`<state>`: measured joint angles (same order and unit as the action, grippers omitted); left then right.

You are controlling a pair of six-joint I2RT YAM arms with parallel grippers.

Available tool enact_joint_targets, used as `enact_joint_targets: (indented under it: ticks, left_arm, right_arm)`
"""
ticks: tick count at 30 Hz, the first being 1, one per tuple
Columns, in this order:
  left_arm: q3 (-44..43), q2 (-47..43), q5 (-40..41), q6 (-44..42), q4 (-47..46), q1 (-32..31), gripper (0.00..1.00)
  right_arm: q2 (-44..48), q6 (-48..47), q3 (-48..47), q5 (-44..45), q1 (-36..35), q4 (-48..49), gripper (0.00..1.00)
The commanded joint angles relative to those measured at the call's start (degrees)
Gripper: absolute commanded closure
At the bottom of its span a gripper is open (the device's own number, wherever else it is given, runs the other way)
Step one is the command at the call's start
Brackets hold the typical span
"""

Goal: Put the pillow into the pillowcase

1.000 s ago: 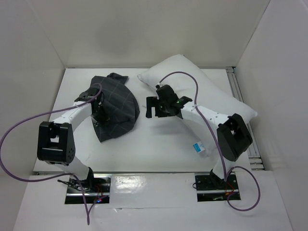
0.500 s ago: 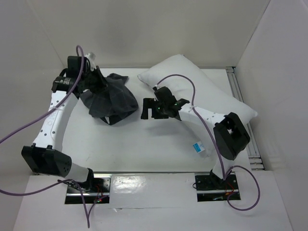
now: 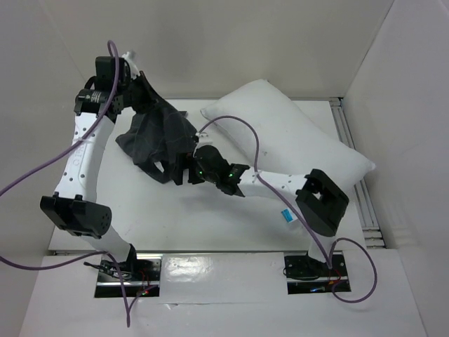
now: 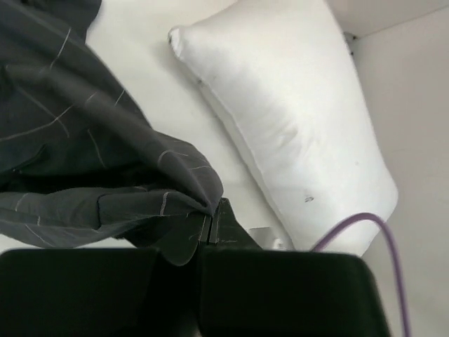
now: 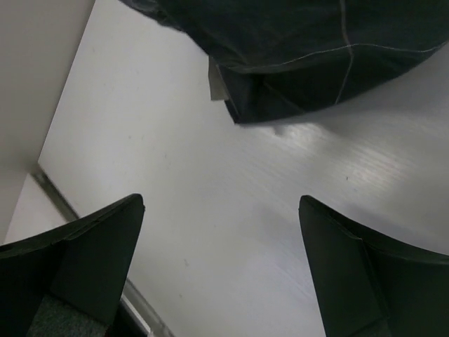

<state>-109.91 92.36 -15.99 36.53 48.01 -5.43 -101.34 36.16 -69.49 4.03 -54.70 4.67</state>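
With my left claw [image 4: 212, 223] clenched on the lifted pillowcase [image 3: 158, 137] and my right claw [image 5: 219, 210] spread wide under its hanging edge, the pillow [image 3: 295, 140] lies uncovered nearby, not yet inserted.

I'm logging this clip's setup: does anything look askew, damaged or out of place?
Nothing looks damaged or spilled. The pillowcase hangs bunched from the shut left claw rather than spread open, and the pillow lies slanted, its right corner over the side rail. Small dark specks mark the pillow.
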Motion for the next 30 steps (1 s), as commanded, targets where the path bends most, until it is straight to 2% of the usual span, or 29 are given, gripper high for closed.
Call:
enact_joint_targets:
  ticks: [1, 4, 7, 13, 15, 17, 18, 19, 21, 23, 26, 27, 30]
  left_arm:
    - [-6.0, 1.1, -1.9, 1.1, -0.3, -0.2, 1.00]
    - [-7.5, 1.8, -2.5, 1.1, 0.2, -0.7, 1.00]
    - [-9.6, 2.9, -2.5, -0.1, 0.9, -0.7, 1.00]
    - [-12.9, 3.5, -0.8, -1.1, 2.7, -0.7, 1.00]
    - [-13.6, 3.5, -0.8, -1.1, 3.2, -0.7, 1.00]
    - [-14.2, 3.5, -0.8, -1.1, 3.2, 0.6, 1.00]
    - [-14.7, 3.5, -1.4, -1.6, 3.2, 1.1, 1.00]
    - [-14.7, 3.5, -2.3, -1.6, 3.8, 2.4, 1.00]
    - [-15.2, 3.5, -3.0, -1.6, 3.8, 4.4, 1.00]
    - [-15.2, 3.0, -3.0, -1.6, 3.8, 7.8, 1.00]
    - [-18.0, 4.6, -5.1, -0.9, 3.8, 13.1, 1.00]
    - [-21.5, 6.1, -6.6, 0.5, 3.2, 14.6, 1.00]
    - [-21.5, 5.4, -9.6, 2.6, -0.4, 19.7, 1.00]
  right_arm:
    - [-5.3, 2.4, -4.4, 12.6, -1.0, 8.0, 0.02]
    - [-9.6, 2.9, -7.1, 19.4, -2.5, 11.0, 0.02]
    - [-14.8, 2.9, -11.2, 21.0, -2.5, 12.7, 0.02]
    - [-25.6, 5.0, -21.9, 24.5, -2.5, 9.7, 0.02]
    - [-27.5, 5.5, -24.4, 24.0, -2.5, 8.4, 0.06]
    - [-29.9, 6.3, -27.2, 23.5, -2.5, 8.3, 0.16]
    - [-30.4, 5.8, -28.0, 23.5, -2.5, 7.4, 0.46]
    - [-30.4, 5.8, -28.8, 24.5, -1.9, 6.2, 0.70]
    - [-28.7, 4.4, -29.5, 25.1, 0.8, 4.6, 0.98]
    - [-24.0, 2.8, -27.8, 25.1, 3.5, 4.6, 1.00]
    - [-18.9, 0.6, -24.8, 20.2, 11.3, 7.1, 1.00]
    - [-16.3, -0.5, -25.7, 14.6, 15.5, 7.7, 1.00]
    - [-14.0, -4.2, -32.2, 4.7, 20.9, 4.2, 1.00]
